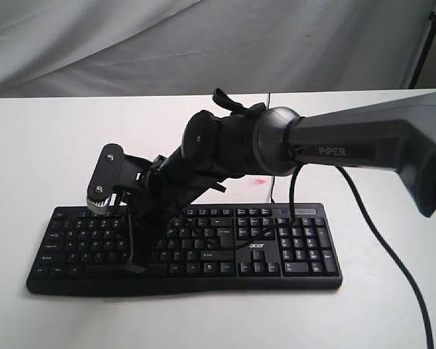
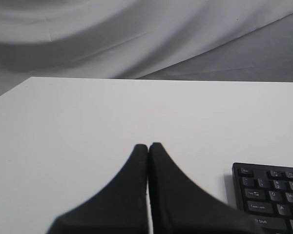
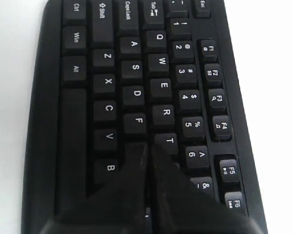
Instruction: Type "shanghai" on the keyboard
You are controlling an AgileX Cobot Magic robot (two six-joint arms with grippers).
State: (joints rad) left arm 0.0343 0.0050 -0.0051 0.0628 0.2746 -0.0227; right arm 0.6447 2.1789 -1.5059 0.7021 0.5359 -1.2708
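The black keyboard (image 1: 291,247) with its white "acer" logo lies across the front of the white table. My right arm reaches over it from the right. The right gripper (image 1: 136,266) points down onto the left letter block, fingers pressed together. In the right wrist view the right gripper (image 3: 146,146) is shut, its tips over the key between F and T, which they hide; the keyboard (image 3: 107,80) fills that view. The left gripper (image 2: 148,145) is shut on nothing above bare table, to the left of the keyboard's (image 2: 273,195) Esc corner. It is not in the exterior view.
The white table (image 1: 43,145) stretches back to a grey cloth backdrop (image 1: 131,43). A small pink mark (image 1: 260,180) sits on the table behind the keyboard. A black arm cable (image 1: 392,254) loops down over the right of the table. A dark stand leg (image 1: 425,43) rises at the back right.
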